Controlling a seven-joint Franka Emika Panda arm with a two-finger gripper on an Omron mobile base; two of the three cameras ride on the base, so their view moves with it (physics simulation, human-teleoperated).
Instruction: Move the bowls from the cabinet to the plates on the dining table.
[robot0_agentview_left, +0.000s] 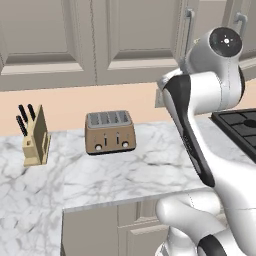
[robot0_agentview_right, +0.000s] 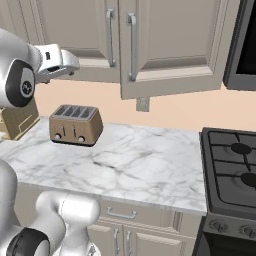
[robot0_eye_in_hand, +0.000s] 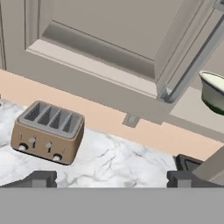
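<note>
The gripper (robot0_eye_in_hand: 112, 178) hangs in front of the wall cabinet (robot0_eye_in_hand: 109, 39), its two dark fingertips (robot0_eye_in_hand: 37, 178) spread wide apart with nothing between them. Starting at the gripper's left in the hand view, there's the brown four-slot toaster (robot0_eye_in_hand: 47, 131), sitting on the marble worktop (robot0_eye_in_hand: 118, 162) just beyond the left fingertip and well below the cabinet doors. Straight ahead of the gripper, a small outlet plate (robot0_eye_in_hand: 130, 120) on the peach wall, under the cabinet's bottom edge. Up and to the right, a long metal bar handle (robot0_eye_in_hand: 194, 65) runs along the edge of a door that is shut. Past that handle, at the far right, the pale green-cream bowl (robot0_eye_in_hand: 214, 89) peeks out on the cabinet shelf, higher than the gripper and well apart from it. Low right, near the right fingertip, a corner of the black stove (robot0_eye_in_hand: 188, 162). In the left base view, a knife block (robot0_agentview_left: 35, 137) stands beside the toaster.
</note>
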